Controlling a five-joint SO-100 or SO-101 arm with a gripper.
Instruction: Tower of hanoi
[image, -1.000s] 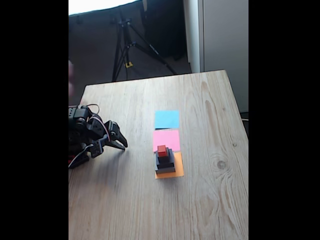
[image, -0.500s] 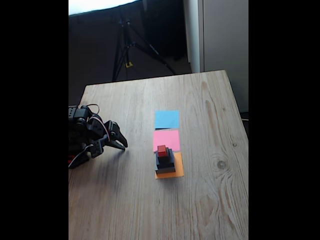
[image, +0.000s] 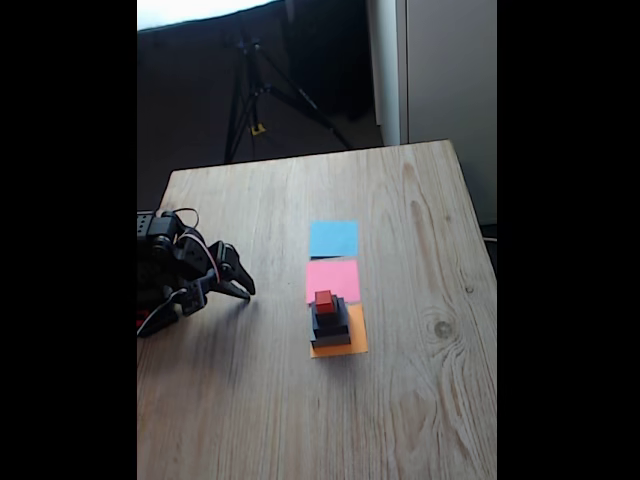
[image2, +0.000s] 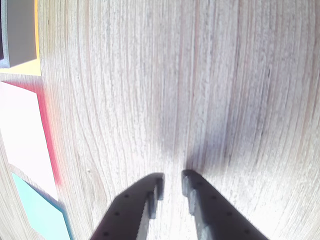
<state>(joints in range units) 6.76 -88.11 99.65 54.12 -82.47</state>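
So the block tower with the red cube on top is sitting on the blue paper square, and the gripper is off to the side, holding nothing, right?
Not quite. In the fixed view the tower, red cube on top, stands on the orange square, not the blue square. The rest holds: the gripper is off to the left, holding nothing.

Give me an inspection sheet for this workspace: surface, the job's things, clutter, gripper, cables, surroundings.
Surface: wooden table, bare grain.
Job's things: block tower with red cube on top, standing on orange paper square; pink paper square and blue paper square bare.
Clutter: nothing seen.
Gripper: gripper low over the table, narrow gap, holding nothing.
Cables: wires on the arm.
Surroundings: tripod behind the table.
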